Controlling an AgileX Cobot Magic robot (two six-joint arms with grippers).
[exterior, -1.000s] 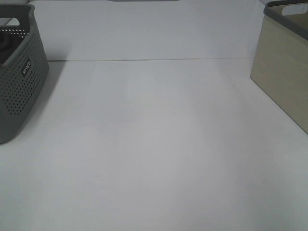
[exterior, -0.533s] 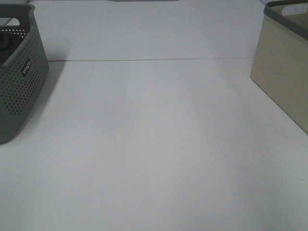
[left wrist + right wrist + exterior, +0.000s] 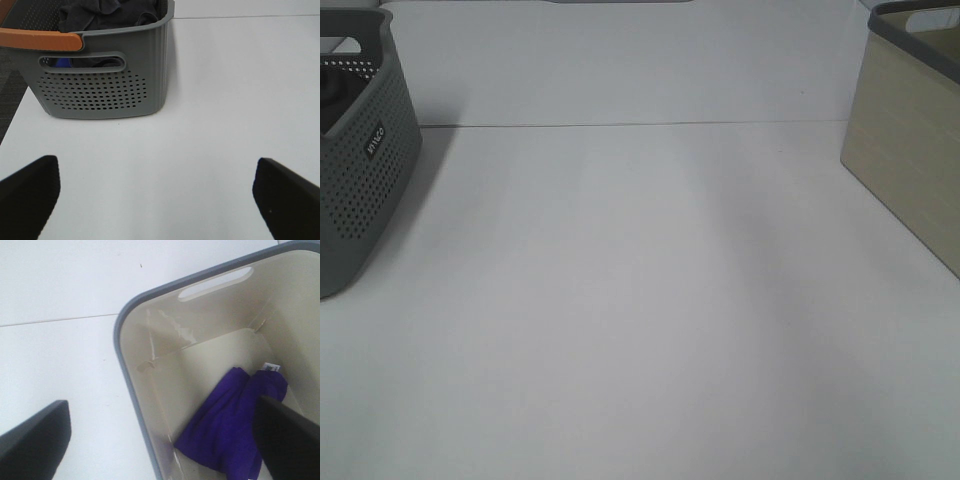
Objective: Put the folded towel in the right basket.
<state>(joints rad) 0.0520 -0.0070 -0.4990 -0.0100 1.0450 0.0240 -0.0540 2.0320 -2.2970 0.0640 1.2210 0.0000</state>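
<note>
The purple towel [image 3: 225, 430] lies bunched on the floor of the beige right basket [image 3: 131, 370], seen in the right wrist view. That basket also stands at the right edge of the exterior high view [image 3: 910, 150], where its inside is hidden. My right gripper [image 3: 160, 440] hangs open and empty above the basket's near corner, and one dark finger [image 3: 287, 435] covers part of the towel. My left gripper [image 3: 159, 190] is open and empty over the white table, short of the grey perforated basket [image 3: 105, 90]. Neither gripper shows in the exterior high view.
The grey basket [image 3: 360, 170] stands at the left table edge and holds dark clothes [image 3: 107, 12]; it has an orange handle [image 3: 40, 39]. A thin seam [image 3: 640, 124] crosses the white table between the baskets. Dark floor [image 3: 10, 85] lies beyond the table's left edge.
</note>
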